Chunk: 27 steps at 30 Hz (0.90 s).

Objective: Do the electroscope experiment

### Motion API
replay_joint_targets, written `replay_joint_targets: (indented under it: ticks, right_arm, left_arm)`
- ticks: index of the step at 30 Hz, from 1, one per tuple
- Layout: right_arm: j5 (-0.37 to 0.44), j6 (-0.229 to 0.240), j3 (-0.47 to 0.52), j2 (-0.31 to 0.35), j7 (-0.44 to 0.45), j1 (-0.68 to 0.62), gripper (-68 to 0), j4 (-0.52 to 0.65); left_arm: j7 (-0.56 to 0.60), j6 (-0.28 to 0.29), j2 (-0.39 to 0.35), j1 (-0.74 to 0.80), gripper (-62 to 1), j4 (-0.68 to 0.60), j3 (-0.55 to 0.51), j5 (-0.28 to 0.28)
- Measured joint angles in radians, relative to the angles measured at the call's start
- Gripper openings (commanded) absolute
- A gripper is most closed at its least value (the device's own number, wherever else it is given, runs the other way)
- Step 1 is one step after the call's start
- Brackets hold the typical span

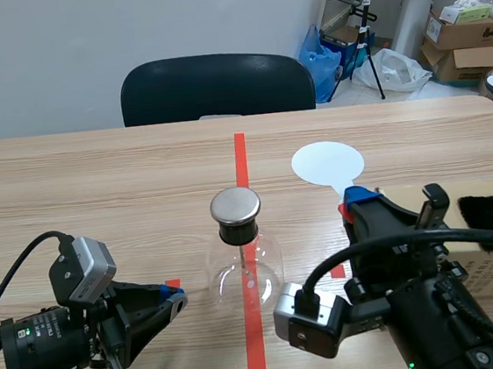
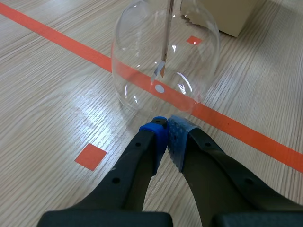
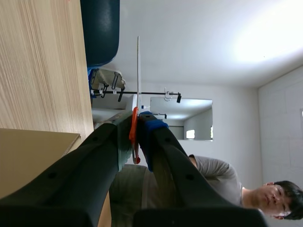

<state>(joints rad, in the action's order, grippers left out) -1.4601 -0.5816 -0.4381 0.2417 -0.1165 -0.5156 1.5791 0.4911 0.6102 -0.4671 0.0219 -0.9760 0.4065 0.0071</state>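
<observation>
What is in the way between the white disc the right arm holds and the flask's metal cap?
Nothing visible. The white disc, in the right gripper, stands beside the metal cap with only open space between. The left gripper sits low by the base of the glass flask, off that path.

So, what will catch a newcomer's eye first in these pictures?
Probably the glass flask with its metal cap, standing on the red tape line in the middle of the table. Next, the white disc that the right hand holds by its orange handle, to the right of the flask. The left hand is shut, close to the flask's base.
</observation>
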Motion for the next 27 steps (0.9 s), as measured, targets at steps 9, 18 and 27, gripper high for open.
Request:
replay_joint_targets:
  ticks: [9, 18, 27]
  right_arm:
    - [0.0, 0.0, 0.0, 0.002, 0.019, 0.0, -66.5, 0.0]
    - [0.0, 0.0, 0.0, 0.002, 0.022, 0.0, -66.5, 0.0]
    - [0.0, 0.011, 0.0, 0.002, 0.023, 0.0, -66.5, 0.0]
  left_arm:
    - [0.0, -0.023, 0.016, 0.0, -57.8, 0.0, 0.0, 0.0]
    - [0.0, -0.023, 0.016, 0.0, -57.8, 0.0, 0.0, 0.0]
    - [0.0, -0.023, 0.016, 0.0, -57.8, 0.0, 0.0, 0.0]
